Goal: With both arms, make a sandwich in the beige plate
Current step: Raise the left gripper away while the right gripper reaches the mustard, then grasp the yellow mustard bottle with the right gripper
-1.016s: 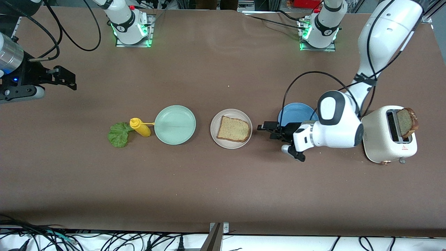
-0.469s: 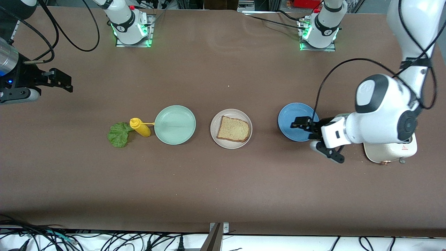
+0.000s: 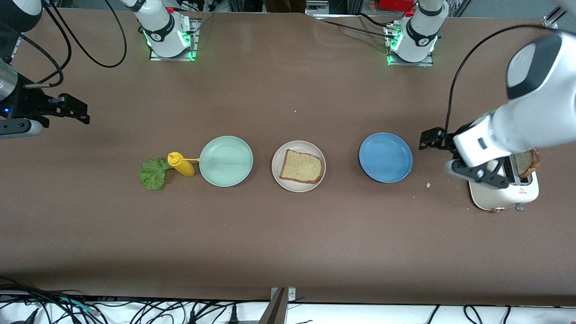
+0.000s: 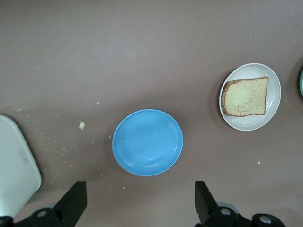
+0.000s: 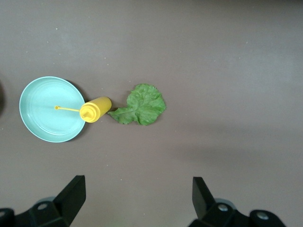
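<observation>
Sitting flat on the beige plate [image 3: 298, 166] in the middle of the worktop [image 3: 288, 243] is one bread slice [image 3: 302, 166], uncovered; that is all of the sandwich assembled so far. Toward the right arm's end lie the mint-green plate [image 3: 226, 161], a yellow mustard bottle [image 3: 181, 164] standing upright with its nozzle over that plate's rim, and the lettuce leaf [image 3: 153, 173] touching the bottle's base. Toward the left arm's end sits the empty blue plate [image 3: 385, 157], then a white toaster [image 3: 503, 191] with a second bread slice [image 3: 526, 163] standing up out of a slot.

The left gripper [image 3: 433, 140] hangs over bare worktop between the blue plate and the toaster, jaws spread wide and holding nothing, as the left wrist view confirms. The right gripper [image 3: 72, 108] hovers over the worktop at the right arm's end, well apart from the lettuce, jaws also wide and empty.

Judging from this layout, the lettuce is the risky piece: it is thin, lies flat, and touches the bottle, so a pinch there could nudge the bottle or tear the leaf. The toaster slice, partly hidden by the left arm, could crumble or catch in the slot if squeezed off-centre.
</observation>
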`<state>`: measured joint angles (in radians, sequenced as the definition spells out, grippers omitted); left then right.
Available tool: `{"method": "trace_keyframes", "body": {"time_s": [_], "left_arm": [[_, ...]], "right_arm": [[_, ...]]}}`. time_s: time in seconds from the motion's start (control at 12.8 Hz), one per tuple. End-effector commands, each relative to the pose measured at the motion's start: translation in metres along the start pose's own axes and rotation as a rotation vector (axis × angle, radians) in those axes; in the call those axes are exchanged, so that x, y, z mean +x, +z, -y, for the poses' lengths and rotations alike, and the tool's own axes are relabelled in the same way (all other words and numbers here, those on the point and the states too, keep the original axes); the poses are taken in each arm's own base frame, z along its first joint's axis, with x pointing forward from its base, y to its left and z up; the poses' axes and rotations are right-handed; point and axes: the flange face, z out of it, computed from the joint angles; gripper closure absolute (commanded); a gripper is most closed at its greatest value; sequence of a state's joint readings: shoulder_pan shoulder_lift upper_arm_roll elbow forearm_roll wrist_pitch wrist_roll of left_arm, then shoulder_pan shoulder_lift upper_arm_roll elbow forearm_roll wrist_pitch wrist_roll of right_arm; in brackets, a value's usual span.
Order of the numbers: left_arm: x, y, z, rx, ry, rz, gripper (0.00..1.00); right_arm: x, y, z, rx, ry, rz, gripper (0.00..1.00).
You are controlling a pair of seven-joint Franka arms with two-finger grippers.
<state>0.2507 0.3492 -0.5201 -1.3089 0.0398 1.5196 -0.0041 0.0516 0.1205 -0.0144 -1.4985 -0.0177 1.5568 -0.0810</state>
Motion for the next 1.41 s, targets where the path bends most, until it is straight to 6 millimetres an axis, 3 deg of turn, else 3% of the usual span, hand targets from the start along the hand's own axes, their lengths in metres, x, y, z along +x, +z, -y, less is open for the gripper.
{"method": "trace_keyframes", "body": {"time_s": [0.0,0.23,0.39,0.55,0.78,1.02,1.33], "left_arm": [[-0.038,-0.041,0.005,0.100,-0.083,-0.075,0.00],[-0.085,-0.053,-0.015,0.083,-0.117,-0.123,0.00],[-0.101,-0.058,-0.017,0.093,-0.120,-0.142,0.00],[-0.101,-0.065,-0.003,0.082,-0.126,-0.154,0.00],[-0.099,-0.062,-0.014,0.097,-0.104,-0.146,0.00],[-0.098,-0.063,-0.021,0.088,-0.102,-0.148,0.00],[-0.097,-0.063,-0.033,0.091,-0.125,-0.151,0.00]], "right_arm": [[-0.003,0.001,-0.004,0.023,-0.030,0.034,0.00],[-0.002,0.001,0.001,0.033,-0.110,0.030,0.00],[0.003,0.006,0.006,0.118,-0.285,0.008,0.00],[0.021,0.033,0.008,0.175,-0.536,-0.006,0.00],[0.046,0.070,0.008,0.194,-0.761,-0.051,0.00],[0.052,0.111,0.019,0.281,-0.977,-0.177,0.00],[0.048,0.159,0.027,0.413,-1.139,-0.289,0.00]]}}
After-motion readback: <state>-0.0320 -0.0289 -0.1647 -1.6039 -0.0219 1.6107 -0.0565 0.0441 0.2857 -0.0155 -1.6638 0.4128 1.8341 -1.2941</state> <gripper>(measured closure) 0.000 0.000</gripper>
